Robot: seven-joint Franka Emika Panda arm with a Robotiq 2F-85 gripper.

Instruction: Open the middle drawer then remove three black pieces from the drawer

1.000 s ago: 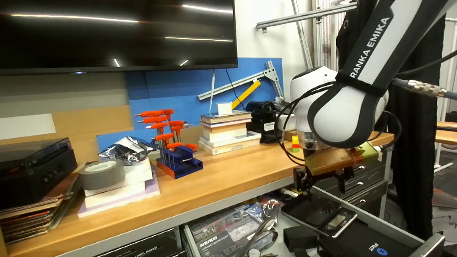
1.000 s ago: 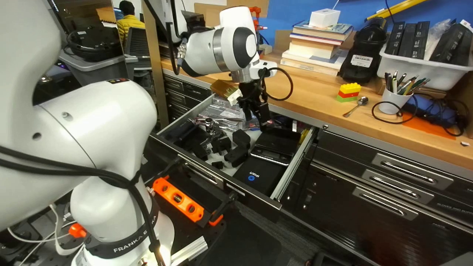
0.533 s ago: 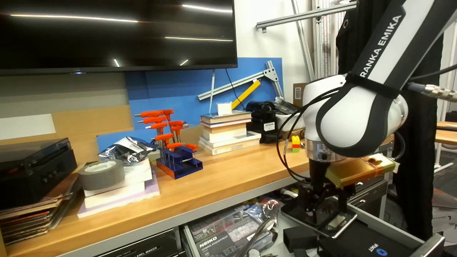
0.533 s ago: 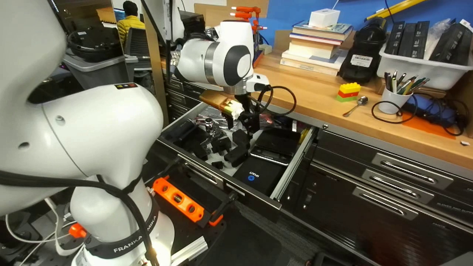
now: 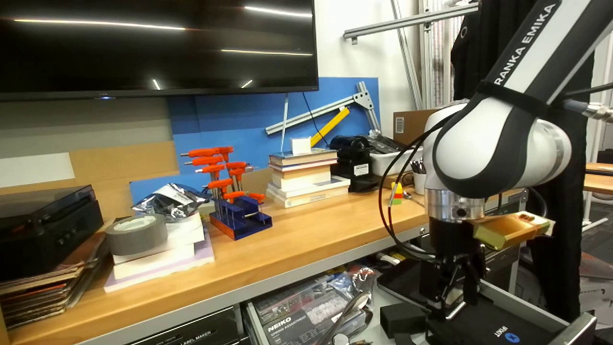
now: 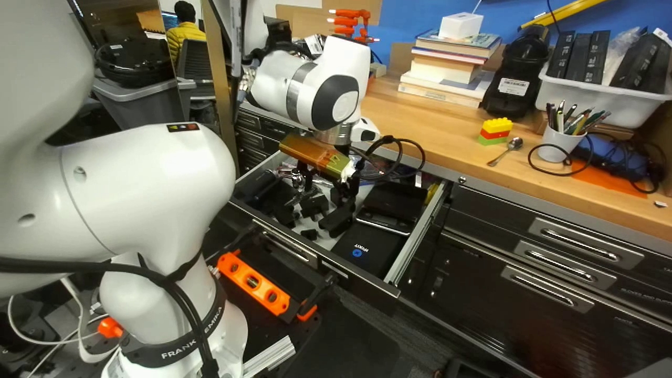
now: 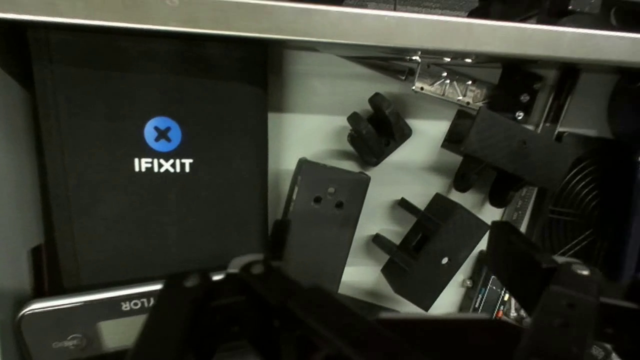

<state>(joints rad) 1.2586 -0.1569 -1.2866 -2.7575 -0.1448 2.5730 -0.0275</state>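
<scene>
Four matte black pieces show plainly in your wrist view, all lying in the open drawer: a forked piece, a flat piece with three holes, a two-pronged block and a lugged block; which three are meant, you cannot tell. Your gripper stands wide over them, its two fingers well apart. You read IFIXIT on one black case, YLOR on one scale partly hidden by the gripper, and, in an exterior view, NEIKO SPRING ASSORTMENT on one box. Along the top of the wrist view runs the drawer's straight front wall; the case lies near the side wall. Between case and forked piece you have a strip of pale drawer floor.
</scene>
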